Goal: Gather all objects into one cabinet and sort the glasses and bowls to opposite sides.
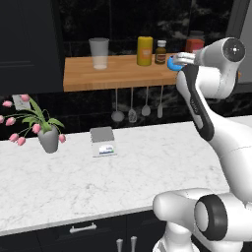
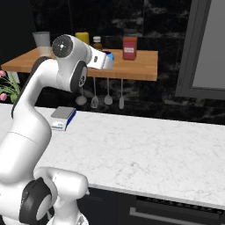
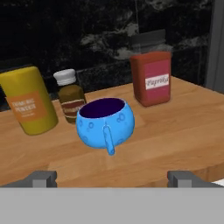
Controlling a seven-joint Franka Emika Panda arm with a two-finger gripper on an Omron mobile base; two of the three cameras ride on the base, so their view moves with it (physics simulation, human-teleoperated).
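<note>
The claw (image 3: 112,177) is seen in the hand view with its two dark fingertips (image 3: 41,177) spread to full width, one at the lower left and one at the lower right. Nothing is held between them and nothing is touched.

Hand view, left to right, places given from the claw:
- Ahead and to the left, a yellow jar (image 3: 29,101) with an orange label is stood upright on the wooden shelf (image 3: 183,127).
- Just right of the jar, still left of the claw's centre line, a small brown bottle (image 3: 70,95) with a pale cap is noted; it stands behind the blue cup.
- Straight ahead, centred between the fingertips and a little beyond them, a glossy blue cup (image 3: 105,122) with a dark inside is found upright on the shelf. Its handle is turned toward the claw. The cup is apart from both fingertips.
- Ahead and to the right, further back, a red container (image 3: 151,76) with a pale label and a dark lid is stood.

Left base view: a clear glass (image 1: 99,53) is seen at the left of the shelf, well apart from the claw; the blue cup (image 1: 173,63) is partly hidden behind the white hand. On the counter (image 1: 147,167) below, a pink-flowered vase (image 1: 47,133) and a small scale (image 1: 103,141) are noted.

Right base view: the hand is reached over the shelf with the blue cup (image 2: 110,57) at its end.
</note>
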